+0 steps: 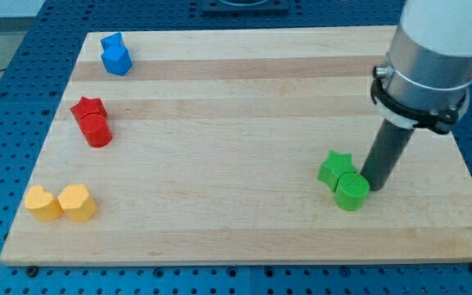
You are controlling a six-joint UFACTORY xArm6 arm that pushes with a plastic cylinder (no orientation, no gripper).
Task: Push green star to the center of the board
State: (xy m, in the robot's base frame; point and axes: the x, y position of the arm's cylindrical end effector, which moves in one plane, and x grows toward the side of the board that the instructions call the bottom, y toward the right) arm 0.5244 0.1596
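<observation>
Green star: sits on the wooden board, well toward the view's right and lower part of it, far from the board's centre; the task looks barely begun
Green cylinder: touching the green star on its lower-right side, partly in front of it
My tip: at the foot of the dark rod, just to the view's right of the green star and right against the green cylinder; whether it touches the star itself cannot be told
Claw: none on this arm, so no open or closed state to give; only the rod ending in my tip
Blue blocks: two pressed together, far up and to the view's left of the green star, by the board's top-left corner
Red blocks: a star and a cylinder, touching, far to the view's left of the green star
Yellow blocks: two side by side, far left of the green star, slightly lower
Counter: blue perforated surface under the board
Risk one: a leftward push from here would likely catch the green cylinder too; both could travel together to the centre
Risk two: an off-centre contact on a star point could spin the star and let it slip past my tip
Risk three: overshoot would carry it beyond the centre
Writing: no brands, labels or readable text anywhere
</observation>
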